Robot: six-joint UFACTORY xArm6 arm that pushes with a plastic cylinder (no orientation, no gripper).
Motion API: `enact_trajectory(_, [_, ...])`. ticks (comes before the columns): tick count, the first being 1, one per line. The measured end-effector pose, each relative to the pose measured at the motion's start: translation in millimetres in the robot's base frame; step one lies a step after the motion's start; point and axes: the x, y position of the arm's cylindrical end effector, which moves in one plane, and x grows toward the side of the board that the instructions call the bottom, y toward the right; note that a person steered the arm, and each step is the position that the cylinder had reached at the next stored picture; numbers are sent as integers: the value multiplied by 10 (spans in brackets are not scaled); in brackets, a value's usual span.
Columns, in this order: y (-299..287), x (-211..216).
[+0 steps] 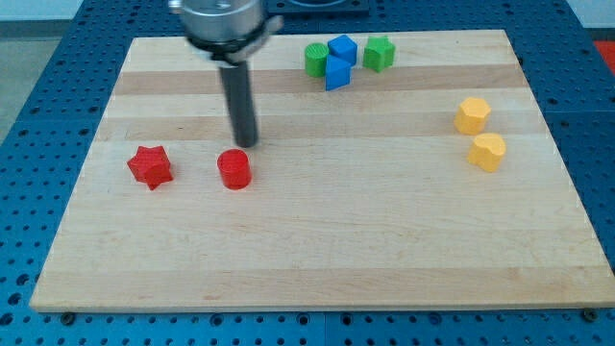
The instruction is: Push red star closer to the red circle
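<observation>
Pale wooden bench on a blue perforated base

My bench is a light wooden board of lengthwise planks with faint grain, evenly lit with soft shadows. Around it on every side I see a blue surface dotted with regular rows of holes. At the view's top edge, dark blurred shapes I cannot identify.

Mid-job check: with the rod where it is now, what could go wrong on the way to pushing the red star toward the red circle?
1. My tip sits just above the red circle, toward the view's top, not beside the red star. Heading straight for the star could knock the circle away.
2. The star lies near the board's left edge, so getting behind it leaves little room.
3. An off-centre push on the star's points may spin it aside.
</observation>
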Motion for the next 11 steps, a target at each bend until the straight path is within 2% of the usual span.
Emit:
enact_trajectory(2, [-1176, -133])
enact_trajectory(3, [-1393, 321])
enact_trajectory(4, [-1441, 429])
enact_trajectory(6, [-1065, 429])
enact_trajectory(9, [-922, 454])
enact_trajectory(10, [-922, 700])
enact_trajectory(11, [-922, 734])
